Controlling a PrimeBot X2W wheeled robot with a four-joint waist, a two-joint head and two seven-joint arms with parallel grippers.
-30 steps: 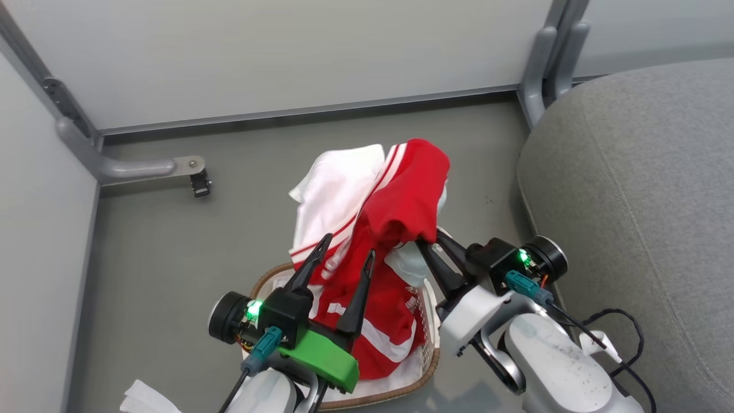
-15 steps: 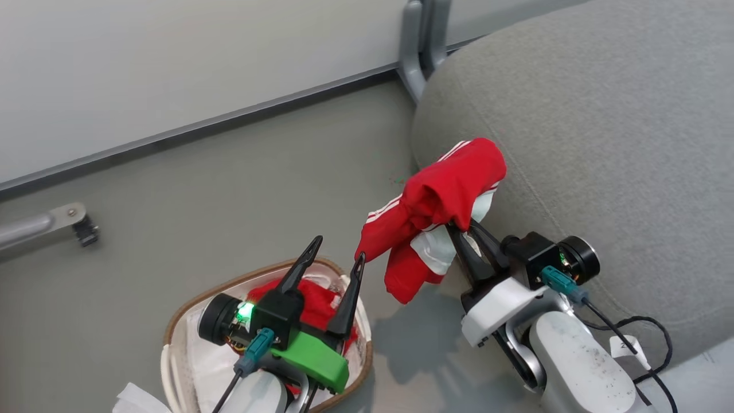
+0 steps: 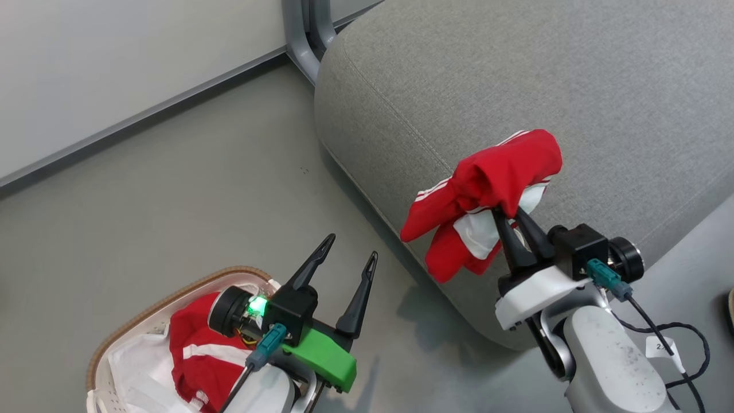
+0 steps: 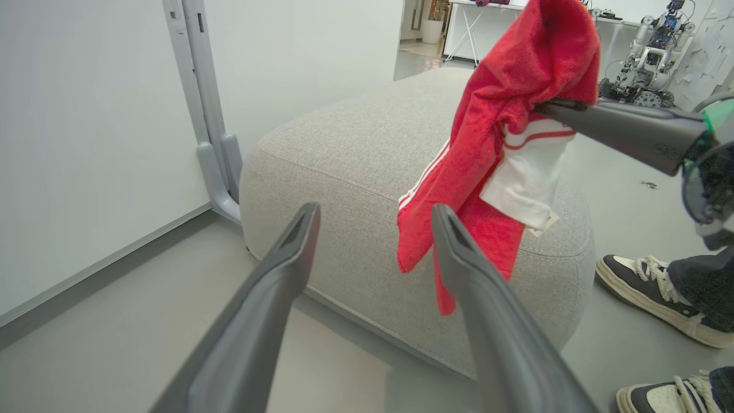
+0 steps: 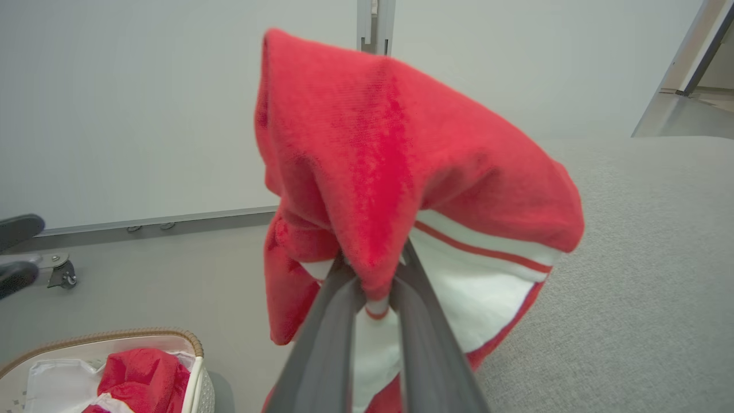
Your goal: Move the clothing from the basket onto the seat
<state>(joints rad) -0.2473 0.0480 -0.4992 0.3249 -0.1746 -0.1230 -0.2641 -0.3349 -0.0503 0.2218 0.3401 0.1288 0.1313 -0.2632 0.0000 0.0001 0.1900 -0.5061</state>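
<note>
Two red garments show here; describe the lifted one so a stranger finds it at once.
Find the big grey seat; over its rounded near edge the right tool pinches a bunched red garment with thin white stripes and a white panel. Unlike the other red garment, lying in the basket on the floor, this one hangs in the air.

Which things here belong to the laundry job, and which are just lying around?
Job: clothing, pinched in the right gripper; basket, more red fabric inside; seat.
Lying about: a person's shoes; black cable; partition post.
</note>
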